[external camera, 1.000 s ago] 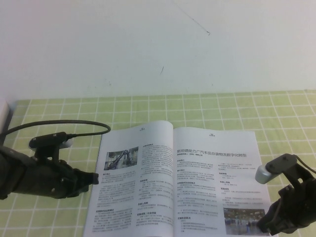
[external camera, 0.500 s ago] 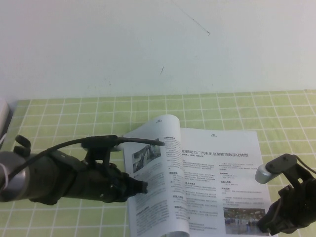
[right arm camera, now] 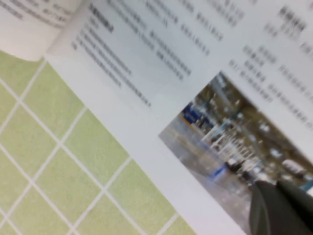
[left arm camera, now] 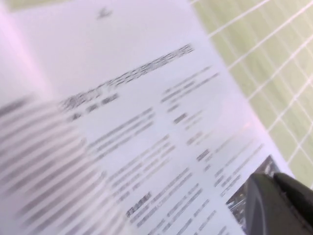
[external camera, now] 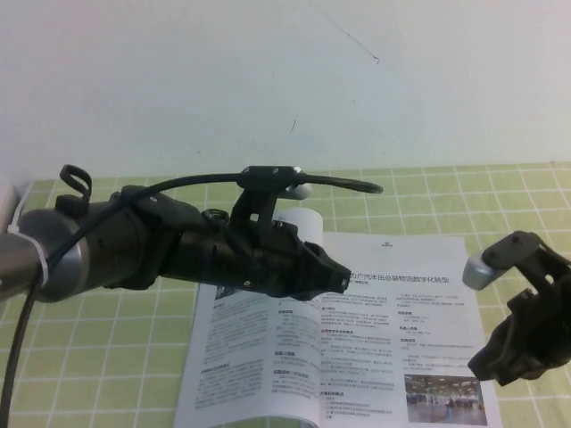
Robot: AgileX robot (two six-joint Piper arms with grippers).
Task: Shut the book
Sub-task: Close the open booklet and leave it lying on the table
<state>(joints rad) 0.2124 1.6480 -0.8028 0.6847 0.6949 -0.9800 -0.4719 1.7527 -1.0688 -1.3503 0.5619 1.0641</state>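
The open book (external camera: 406, 303) lies on the green checked cloth, printed pages up. Its left leaf curls upward (external camera: 308, 219) behind my left arm, and more printed pages lie flat under the arm. My left gripper (external camera: 344, 279) reaches across the spine area, fingers shut with nothing seen between them. In the left wrist view that gripper (left arm camera: 281, 205) hovers over the right page (left arm camera: 146, 98), with a blurred leaf beside it. My right gripper (external camera: 483, 366) is shut at the right page's near corner. The right wrist view shows it (right arm camera: 281, 208) over the page's colour photo (right arm camera: 230, 132).
The green checked tablecloth (external camera: 500, 196) covers the table up to a white wall. A white object (external camera: 7, 203) sits at the far left edge. The left arm's black cable (external camera: 339, 184) arcs above the book. Bare cloth (right arm camera: 58, 161) lies beside the book's near edge.
My left arm has swept up and to the right from the book's left edge to over its spine, lifting the left leaf into a curl. The right gripper has shifted slightly.
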